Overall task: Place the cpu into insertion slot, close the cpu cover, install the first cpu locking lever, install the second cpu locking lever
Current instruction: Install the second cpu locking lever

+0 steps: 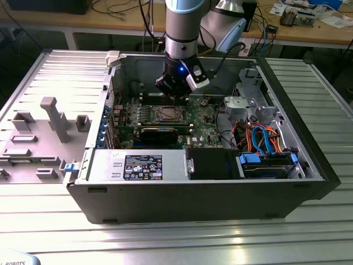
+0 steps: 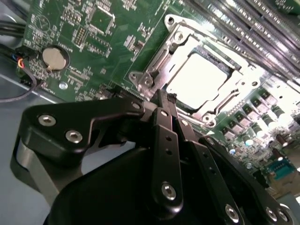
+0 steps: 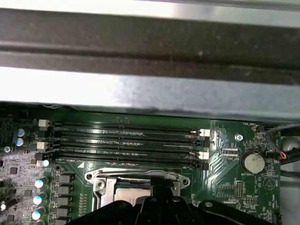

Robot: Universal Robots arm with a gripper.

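The cpu (image 2: 201,79) lies flat in the insertion slot (image 2: 140,77) on the green motherboard (image 1: 201,118), its silvery top bright. The cpu cover (image 2: 185,40) lies down around it as a metal frame, also seen in the first wrist view as the cpu cover (image 3: 136,176) over the cpu (image 3: 129,193). My gripper (image 2: 165,98) hovers just off one edge of the socket, its black fingers pressed together, shut, with nothing seen between them. In the exterior view the gripper (image 1: 175,95) hangs inside the open case just behind the socket (image 1: 167,114). I cannot make out how the locking levers stand.
Long black memory slots (image 3: 126,140) run beside the socket, and a coin battery (image 2: 55,57) sits on the board. The case wall (image 3: 150,93) rises close behind. A power supply (image 1: 127,165) and a drive cage with cables (image 1: 265,138) fill the case front. A grey fixture (image 1: 49,118) stands outside.
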